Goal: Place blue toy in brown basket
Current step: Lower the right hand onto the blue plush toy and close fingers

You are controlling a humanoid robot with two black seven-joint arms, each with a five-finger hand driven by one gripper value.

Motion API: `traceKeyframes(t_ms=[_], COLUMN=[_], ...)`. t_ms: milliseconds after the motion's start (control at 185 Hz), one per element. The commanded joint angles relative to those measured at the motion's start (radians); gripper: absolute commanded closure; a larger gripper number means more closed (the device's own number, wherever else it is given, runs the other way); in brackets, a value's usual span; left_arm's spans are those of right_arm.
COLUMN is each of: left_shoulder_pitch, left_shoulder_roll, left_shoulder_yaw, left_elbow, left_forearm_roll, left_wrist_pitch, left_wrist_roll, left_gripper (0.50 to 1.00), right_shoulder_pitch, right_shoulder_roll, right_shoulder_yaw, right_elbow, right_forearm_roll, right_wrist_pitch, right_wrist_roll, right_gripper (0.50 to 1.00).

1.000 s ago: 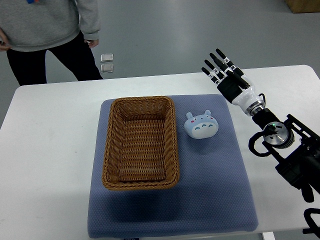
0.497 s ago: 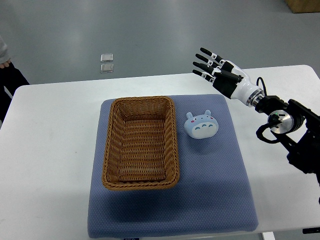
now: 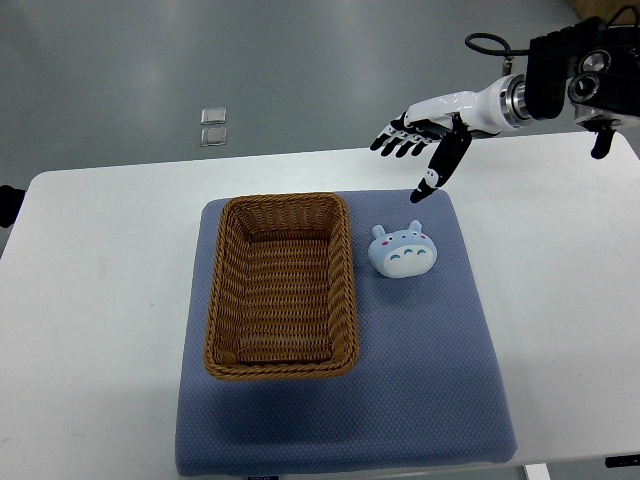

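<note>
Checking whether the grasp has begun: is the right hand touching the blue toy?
Apart. The top view shows blue mat between the right hand, fingers spread, and the blue toy.

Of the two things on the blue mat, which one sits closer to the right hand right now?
The blue toy, just below the right hand and its spread fingers. The brown basket lies farther left on the blue mat.
</note>
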Motion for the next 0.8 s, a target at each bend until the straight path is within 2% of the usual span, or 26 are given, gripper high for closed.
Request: traceKeyframes(t_ms=[0,146,351,795], left_shoulder_pitch=[-0.005,-0.005,-0.007,-0.007], left_shoulder_roll=[0.000,0.000,0.000,0.000], left_shoulder_yaw=[-0.001,0.001,-0.001,0.001], left_elbow=[0.004,0.005,0.004,0.011], left_forearm_roll=[0.000,0.000,-0.002,-0.002], left_wrist_pitch=[0.002,0.002,0.002,0.002], left_wrist_roll=[0.001,0.001,0.001,0.001], left_gripper=[0.500,0.500,0.500,0.500], right_shoulder_pitch=[0.097,0.103,0.028,-0.133], right_shoulder_roll=[0.035,0.079,0.113,0.148], right_shoulder_yaw=[-0.101,-0.131,-0.141,-0.128], right_elbow=[0.050,0.051,0.036,-0.028], right_forearm_roll=[-0.006,-0.003,-0.006,-0.050], right_wrist_pitch=[-0.013,-0.056,-0.134,-0.189], right_wrist_roll=[-0.033,-0.075,-0.070,-0.066], right_gripper=[0.593,0.595,0.595,0.599])
